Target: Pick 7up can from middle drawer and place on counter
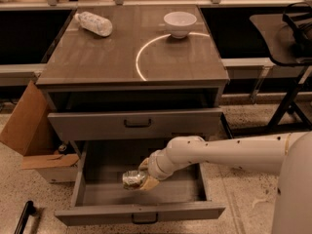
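Note:
The middle drawer (97, 191) is pulled open below the shut upper drawer. My gripper (142, 177) reaches in from the right on a white arm and is shut on the 7up can (132, 180). The can lies sideways in the fingers, its silvery end facing left, lifted a little above the drawer floor. The counter (97, 57) is the glossy grey-brown cabinet top with a pale arc line, well above the gripper.
A crinkled clear plastic bottle (94, 23) lies at the counter's back left. A white bowl (180, 23) stands at the back right. A cardboard box (29, 130) stands left of the cabinet. A dark chair (287, 48) stands at the right.

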Motion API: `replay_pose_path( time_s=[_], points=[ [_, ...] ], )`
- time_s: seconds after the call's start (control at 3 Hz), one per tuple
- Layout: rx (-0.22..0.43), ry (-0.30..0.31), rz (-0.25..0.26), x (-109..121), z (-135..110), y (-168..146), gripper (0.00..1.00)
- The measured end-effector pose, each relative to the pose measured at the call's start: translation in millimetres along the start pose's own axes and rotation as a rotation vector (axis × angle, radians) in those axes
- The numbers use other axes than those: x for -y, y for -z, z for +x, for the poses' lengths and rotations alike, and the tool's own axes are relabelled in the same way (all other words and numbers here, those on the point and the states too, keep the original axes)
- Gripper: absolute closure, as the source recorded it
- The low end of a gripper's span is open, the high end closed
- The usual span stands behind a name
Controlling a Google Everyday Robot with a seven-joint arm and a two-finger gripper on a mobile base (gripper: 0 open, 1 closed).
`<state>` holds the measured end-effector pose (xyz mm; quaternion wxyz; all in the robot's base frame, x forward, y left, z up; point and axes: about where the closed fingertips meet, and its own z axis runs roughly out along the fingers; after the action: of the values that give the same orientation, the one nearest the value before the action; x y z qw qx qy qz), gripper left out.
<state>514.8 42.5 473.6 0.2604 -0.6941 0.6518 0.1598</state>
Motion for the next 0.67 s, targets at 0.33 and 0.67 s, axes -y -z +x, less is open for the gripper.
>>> replay_pose_path(
  time_s=[0.33, 0.67],
  points=[
    [-0.003, 0.036, 0.029, 3, -8, 30, 1.00],
    [0.016, 0.090, 0.068, 5, -19, 72, 1.00]
  ],
)
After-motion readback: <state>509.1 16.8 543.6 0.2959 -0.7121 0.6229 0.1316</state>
